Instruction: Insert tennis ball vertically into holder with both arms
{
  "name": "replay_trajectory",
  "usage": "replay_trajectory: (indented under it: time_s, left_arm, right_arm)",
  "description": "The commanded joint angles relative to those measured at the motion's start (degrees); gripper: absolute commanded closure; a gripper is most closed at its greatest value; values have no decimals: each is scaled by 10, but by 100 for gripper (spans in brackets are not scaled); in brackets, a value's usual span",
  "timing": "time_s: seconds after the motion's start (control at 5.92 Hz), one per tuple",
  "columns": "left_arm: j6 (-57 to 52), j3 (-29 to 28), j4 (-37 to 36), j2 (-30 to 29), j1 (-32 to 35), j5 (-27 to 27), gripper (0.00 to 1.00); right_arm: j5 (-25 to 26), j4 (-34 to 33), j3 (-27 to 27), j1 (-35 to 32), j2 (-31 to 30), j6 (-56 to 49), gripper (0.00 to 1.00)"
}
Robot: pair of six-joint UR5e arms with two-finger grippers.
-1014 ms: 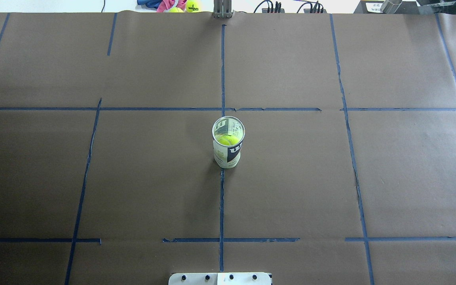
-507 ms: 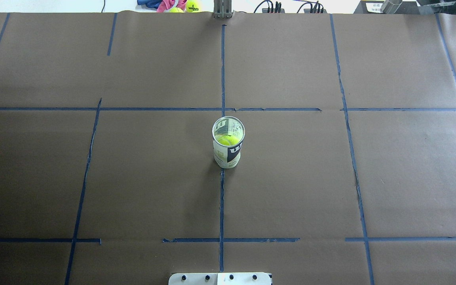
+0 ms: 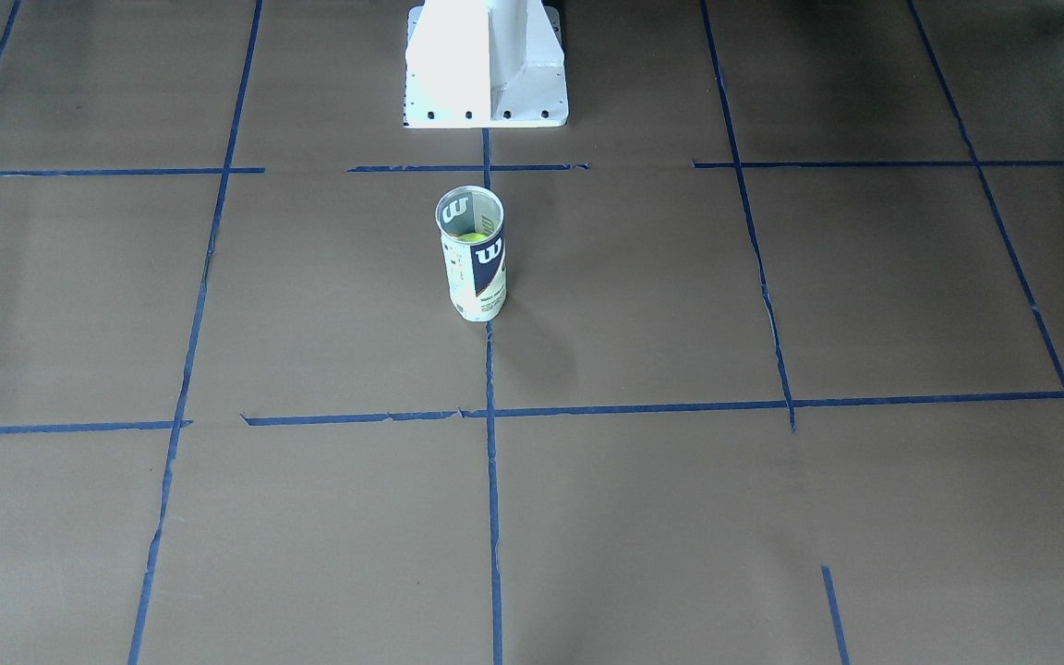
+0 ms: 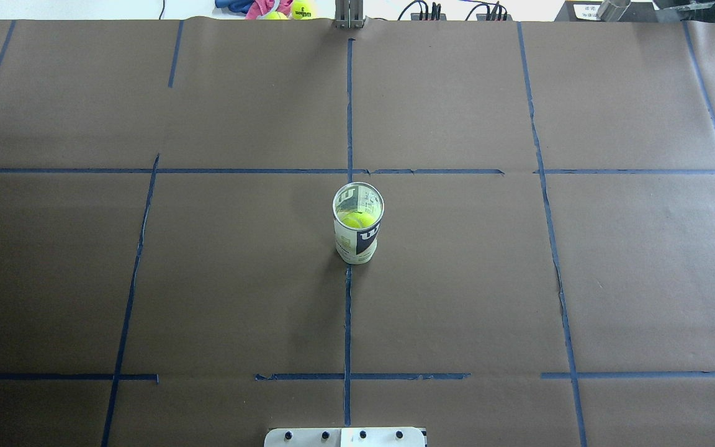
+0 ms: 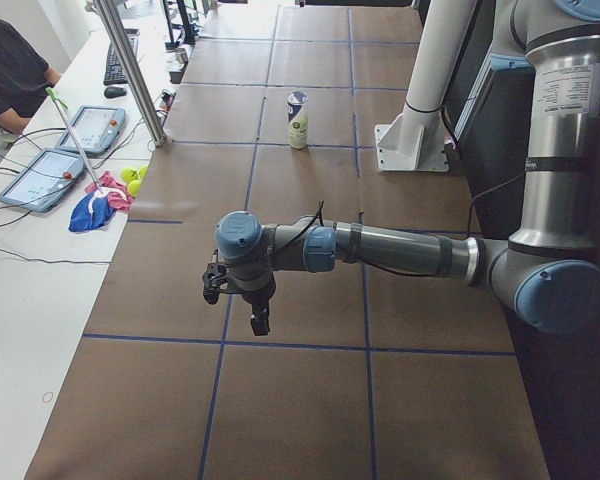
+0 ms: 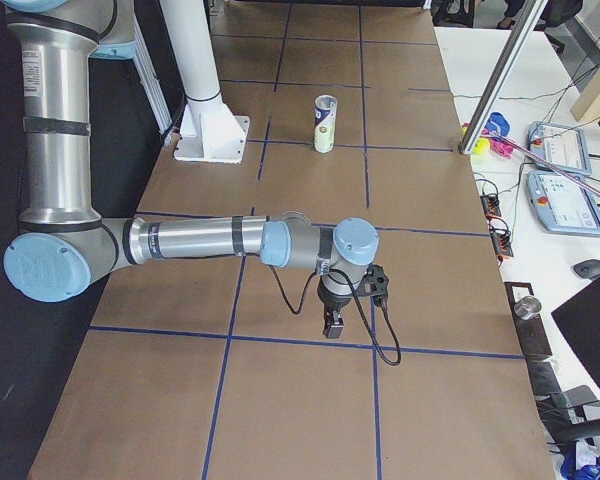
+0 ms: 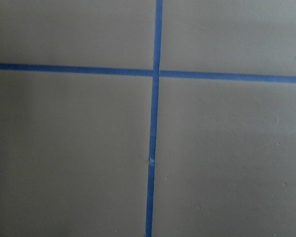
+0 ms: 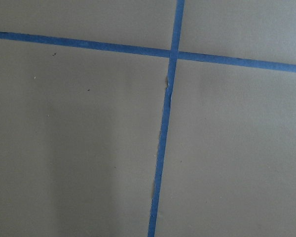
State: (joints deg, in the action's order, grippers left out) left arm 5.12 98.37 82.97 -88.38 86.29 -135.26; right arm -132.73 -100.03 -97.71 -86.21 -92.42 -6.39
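Fuzzy tennis ball (image 4: 356,219) inside upright clear cylindrical holder (image 4: 357,239).
Left gripper (image 5: 258,322), right gripper (image 6: 332,325): well apart from it, I cannot tell their closure.

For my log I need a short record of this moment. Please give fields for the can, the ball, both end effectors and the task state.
holder: upright, open on top, on the middle blue tape line
tennis ball: inside the holder, seen through its open top
left end effector: far from the holder, over bare table; open or shut cannot be told
right end effector: likewise far away; cannot be told
task state: tennis ball is in the holder, nothing touches it
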Motion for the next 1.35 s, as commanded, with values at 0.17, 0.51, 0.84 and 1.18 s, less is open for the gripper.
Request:
replay_trajectory:
  time_s: [0.17, 0.51, 0.84, 1.18]
  left_arm:
    - [0, 4, 8, 7, -3, 0, 0]
    - [-1, 1, 7, 2, -4, 1, 0]
    - [-16, -1, 7, 4, -4, 1, 0]
    - [-57, -37, 6, 3, -4, 0, 0]
  right_arm:
    - [0, 1, 2, 0, 8, 3, 0]
    - [-10, 1, 6, 0, 10, 2, 0]
    - [-9, 2, 6, 1, 16, 3, 0]
    - [-9, 2, 4, 0, 9, 3, 0]
